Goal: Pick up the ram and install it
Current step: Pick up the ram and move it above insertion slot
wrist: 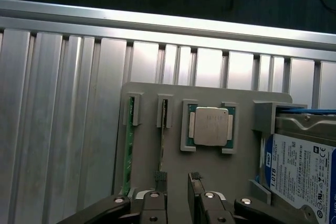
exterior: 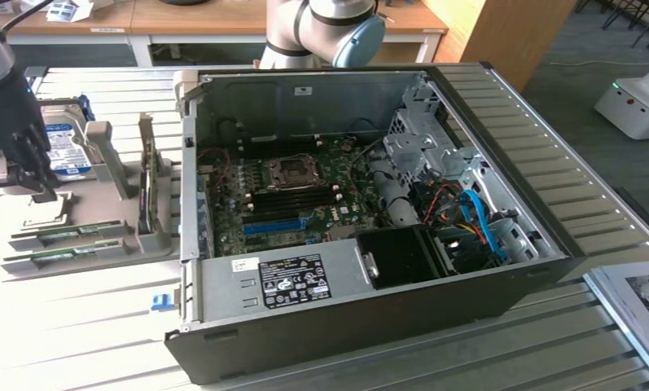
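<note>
Fingertips [wrist: 160,179] of the gripper [wrist: 177,178] hang closest to the wrist camera, parted, with nothing between them and touching nothing. Below them the ram [wrist: 127,150] stands on edge in a slotted bracket of the grey tray [wrist: 236,166], with a second stick [wrist: 163,135] just beside it. They likely stand this way so a long edge is bared for pinching. One fingertip lines up over that second stick, and the gap falls between it and the processor [wrist: 210,126], so I judge neither stick is straddled yet. A hard drive [wrist: 299,166] stands beyond the processor. In the exterior view the tray lies to the left of the open case [exterior: 411,314], laid on its side, probably so the board [exterior: 302,191] faces upward.
</note>
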Controlling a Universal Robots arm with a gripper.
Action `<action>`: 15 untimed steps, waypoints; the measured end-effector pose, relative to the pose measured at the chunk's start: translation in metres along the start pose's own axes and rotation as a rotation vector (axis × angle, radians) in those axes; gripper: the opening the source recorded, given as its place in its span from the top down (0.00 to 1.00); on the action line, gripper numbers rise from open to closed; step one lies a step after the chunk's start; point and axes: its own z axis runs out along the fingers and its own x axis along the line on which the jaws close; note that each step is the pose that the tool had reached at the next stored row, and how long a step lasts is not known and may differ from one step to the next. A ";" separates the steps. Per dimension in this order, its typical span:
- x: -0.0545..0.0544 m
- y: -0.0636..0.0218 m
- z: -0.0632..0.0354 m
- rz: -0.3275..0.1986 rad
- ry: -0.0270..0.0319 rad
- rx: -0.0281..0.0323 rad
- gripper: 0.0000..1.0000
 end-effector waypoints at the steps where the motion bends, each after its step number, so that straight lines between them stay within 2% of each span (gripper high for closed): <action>1: 0.001 0.0001 0.0000 0.000 0.0000 0.0000 0.70; 15: 0.017 0.0012 -0.0004 0.000 0.0000 -0.0001 0.70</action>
